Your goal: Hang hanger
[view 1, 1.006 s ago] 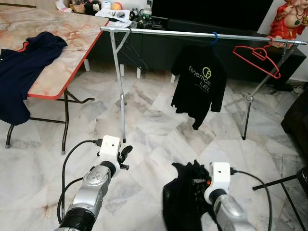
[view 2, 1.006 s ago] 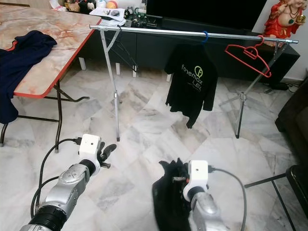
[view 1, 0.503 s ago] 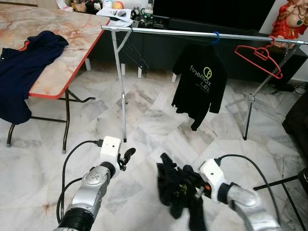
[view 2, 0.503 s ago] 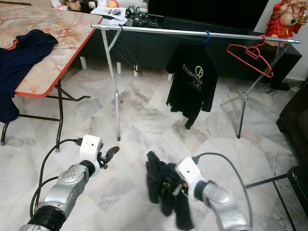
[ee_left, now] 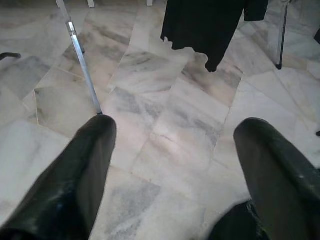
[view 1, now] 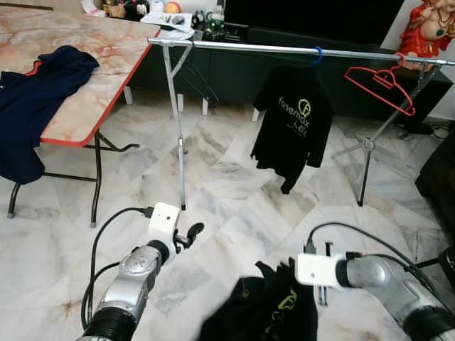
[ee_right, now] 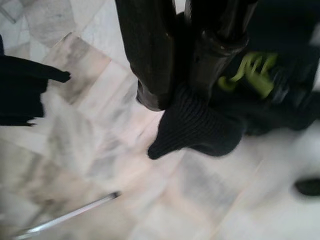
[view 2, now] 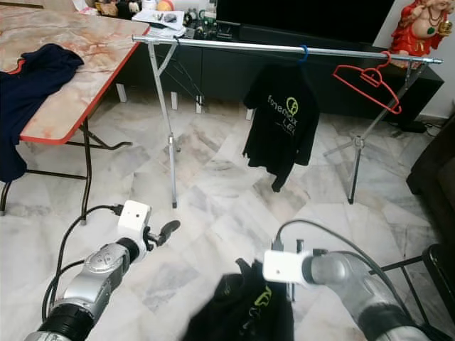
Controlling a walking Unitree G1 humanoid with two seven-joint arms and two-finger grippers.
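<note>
Two grippers: right gripper jaws pinching black green-printed shirt, left gripper jaws spread.

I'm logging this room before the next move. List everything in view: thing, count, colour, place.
Clothes rail: one, silver, across the room ahead.
Hung T-shirt: one, black with green print, on a blue hanger on the rail.
Empty hangers: two, one red, on the rail near its right end, one black, near its left end.
Folding table: one, marble-look top with red edge, far left.
Garment on the table: one, navy, draped over the edge.
TV cabinet: one, dark, behind the rail.
Figurine: one, red and gold, top right.
Held T-shirt: one, black with green print, low centre.
Left gripper: open, low left.
Right gripper: shut on the held T-shirt.
</note>
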